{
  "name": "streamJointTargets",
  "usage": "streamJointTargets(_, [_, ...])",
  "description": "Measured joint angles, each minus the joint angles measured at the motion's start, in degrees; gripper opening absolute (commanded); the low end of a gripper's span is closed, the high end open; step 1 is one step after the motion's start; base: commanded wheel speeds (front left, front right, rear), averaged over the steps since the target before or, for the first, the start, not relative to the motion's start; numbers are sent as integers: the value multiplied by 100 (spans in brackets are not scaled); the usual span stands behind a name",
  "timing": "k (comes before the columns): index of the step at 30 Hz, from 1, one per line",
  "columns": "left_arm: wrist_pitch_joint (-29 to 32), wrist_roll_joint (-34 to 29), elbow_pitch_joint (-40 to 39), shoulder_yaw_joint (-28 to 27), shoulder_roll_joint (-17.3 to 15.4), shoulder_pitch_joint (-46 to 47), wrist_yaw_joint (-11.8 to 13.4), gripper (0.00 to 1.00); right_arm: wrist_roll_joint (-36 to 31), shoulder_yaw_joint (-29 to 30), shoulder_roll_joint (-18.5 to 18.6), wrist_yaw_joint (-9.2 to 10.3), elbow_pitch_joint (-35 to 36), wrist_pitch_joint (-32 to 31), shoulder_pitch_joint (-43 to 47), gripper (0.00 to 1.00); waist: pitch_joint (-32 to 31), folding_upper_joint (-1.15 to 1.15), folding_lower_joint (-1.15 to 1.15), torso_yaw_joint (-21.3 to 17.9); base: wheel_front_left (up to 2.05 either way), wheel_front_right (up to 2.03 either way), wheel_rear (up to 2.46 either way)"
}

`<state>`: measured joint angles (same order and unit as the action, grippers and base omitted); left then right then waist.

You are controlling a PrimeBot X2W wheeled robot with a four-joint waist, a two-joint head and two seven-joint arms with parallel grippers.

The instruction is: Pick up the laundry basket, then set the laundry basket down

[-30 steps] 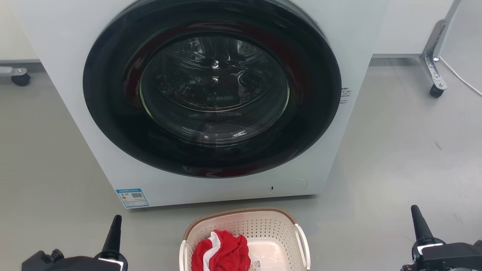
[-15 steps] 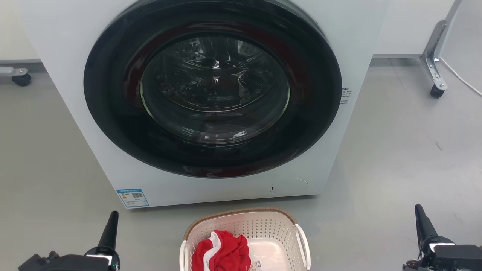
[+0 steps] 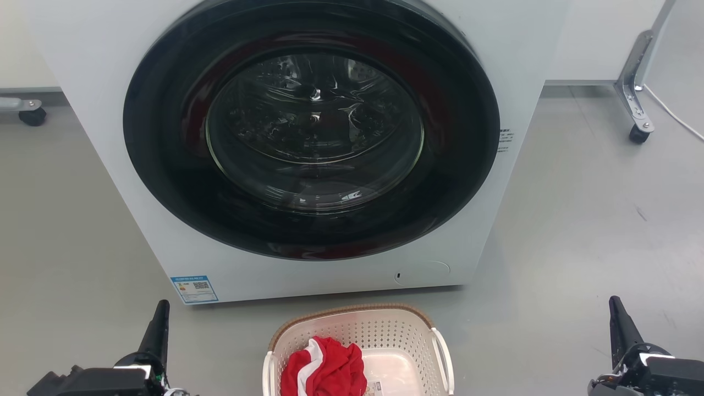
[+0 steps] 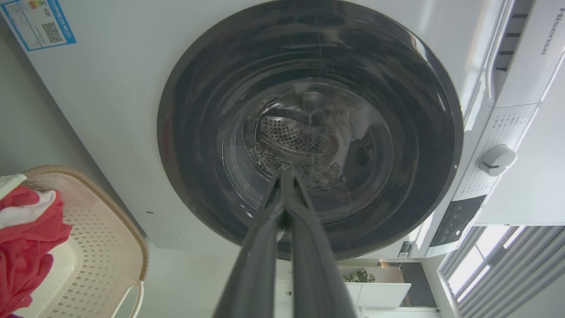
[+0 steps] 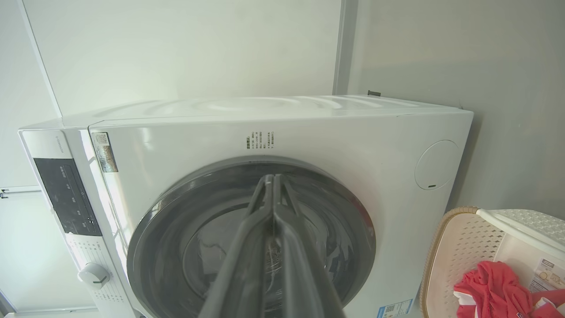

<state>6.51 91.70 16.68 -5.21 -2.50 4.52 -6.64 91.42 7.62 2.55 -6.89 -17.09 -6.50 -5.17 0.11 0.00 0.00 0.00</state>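
The laundry basket [image 3: 396,334], cream-white with a brown woven rim and white side handles, rests on the floor at the bottom centre of the head view, just in front of the washer. It also appears at the left edge [image 4: 106,229] and the lower right [image 5: 459,247] of the wrist views. A red and white garment [image 3: 324,368] lies inside it. My left gripper [image 3: 159,319] is shut, well left of the basket and holding nothing. My right gripper [image 3: 619,316] is shut too, far to the basket's right. Both sets of fingers point toward the washer.
A white front-loading washer [image 3: 517,66] with a large dark round door [image 3: 311,132] stands directly behind the basket. A metal frame leg on a caster [image 3: 638,132] is at the far right, and another caster [image 3: 30,115] at the far left. Grey floor lies on both sides.
Both grippers have drawn slightly outward. The basket and washer have not moved.
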Motion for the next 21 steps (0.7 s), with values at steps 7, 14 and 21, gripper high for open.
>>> streamJointTargets(7, [0, 1, 4, -1, 1, 0, -1, 0, 0, 1, -1, -1, -1, 0, -10, 0, 0, 0, 0, 0, 0, 0, 0])
streamJointTargets(14, [0, 1, 5, -1, 1, 0, -1, 0, 0, 1, -2, -1, -1, 0, -10, 0, 0, 0, 0, 0, 0, 0, 0])
streamJointTargets(21, [0, 1, 8, -1, 2, 0, -42, 0, 1, 0, -2, -1, -1, 0, -10, 0, 0, 0, 0, 0, 0, 0, 0])
